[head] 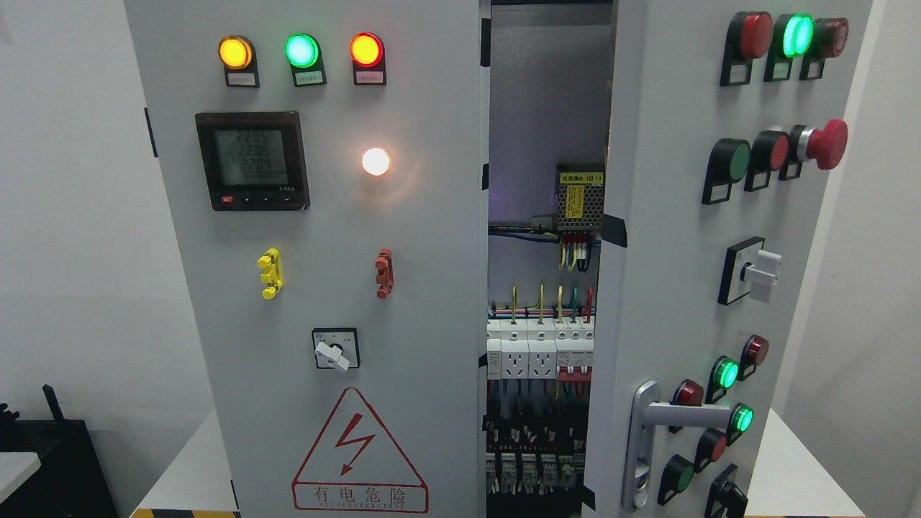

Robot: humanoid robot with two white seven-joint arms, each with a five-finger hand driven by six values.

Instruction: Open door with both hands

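Grey electrical cabinet point(403, 302) seen head-on, standing on a white table point(183, 475). No robot hand or arm is seen in the head view, so the state of the hands cannot be told.

Right door point(676, 288) is swung partly open, its face angled toward the camera's right; a gap is left between it and the closed left door point(324, 216). A silver lever handle point(673, 416) is mounted low on the right door, lever pointing right.

Through the gap: a perforated metal power supply with yellow label point(580, 201) up high, coloured wires point(547, 302) below it, then a row of white circuit breakers and sockets point(536, 352), with dark terminals further down.

Left door: amber lamp point(236, 52), green lamp point(302, 50) and red lamp point(366, 50) lit in a row at top; a digital meter point(252, 160) beneath; a white lamp point(375, 161) glowing to its right. A yellow clip point(270, 273) and a red clip point(384, 273) sit at mid-height. A small rotary switch point(334, 350) is set below, above a red triangular electrical warning sign point(358, 453).

Right door: lamps and push-buttons in rows, a red mushroom emergency stop point(824, 144) at upper right, a white-knobbed selector switch point(752, 272) at mid-height, two green lamps lit near the handle.
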